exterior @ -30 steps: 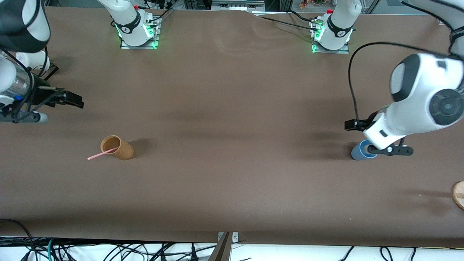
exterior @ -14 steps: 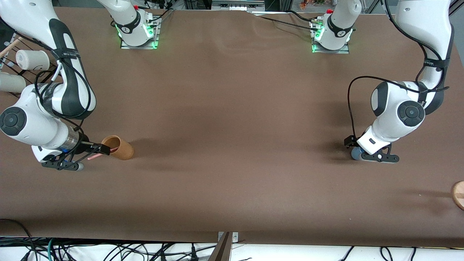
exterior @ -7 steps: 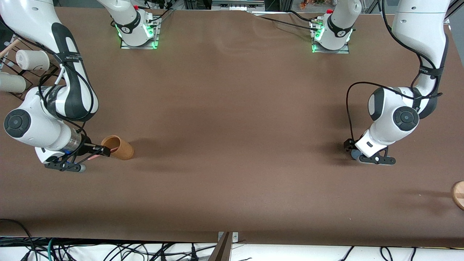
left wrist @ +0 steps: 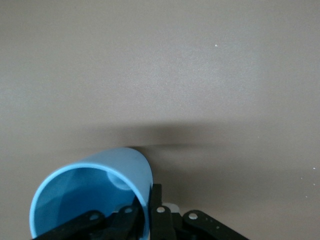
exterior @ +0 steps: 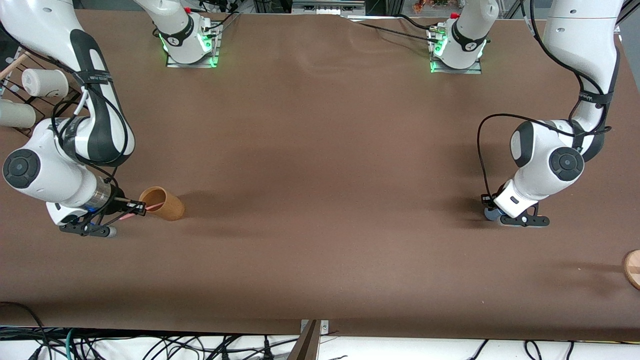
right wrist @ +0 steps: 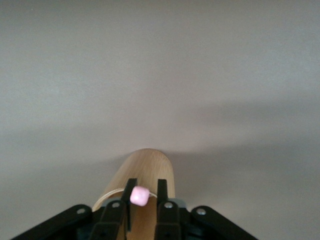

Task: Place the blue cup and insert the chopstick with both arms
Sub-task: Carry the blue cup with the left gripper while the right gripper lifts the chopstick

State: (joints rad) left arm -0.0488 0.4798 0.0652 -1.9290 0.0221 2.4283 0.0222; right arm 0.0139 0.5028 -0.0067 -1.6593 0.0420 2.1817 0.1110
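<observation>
R gripper (exterior: 134, 209) is held up over the table (exterior: 320, 200), at the right arm's end, right at the mouth of the tan-orange cup (exterior: 162, 203). That cup stands upright, mouth up toward the gripper. The pale-pink chopstick (exterior: 142, 210) pokes out of it, one end inside the cup, the rest sticking out between the fingers. In the R wrist view the fingers (right wrist: 162, 197) are nearly together, closing on the chopstick (right wrist: 139, 196), whose square pink end shows between the tips, w/ the cup (right wrist: 145, 175) directly under and ahead of them. Nothing else visible in that cup.

Mid table is bare brown cloth.

L gripper (exterior: 492, 212) is down at the left arm's end, on the blue cup (exterior: 490, 214), mostly hidden under the wrist in the front view. L wrist view: the blue cup (left wrist: 92, 195) is upright, mouth facing up at the camera, bright blue inside, w/ nothing in it. One finger (left wrist: 156, 210) is outside the wall, the other inside the mouth, closed on the rim. Can't tell if the cup touches the table.

Round wooden disc (exterior: 632, 269) at the table edge, nearer the front camera than the blue cup.
</observation>
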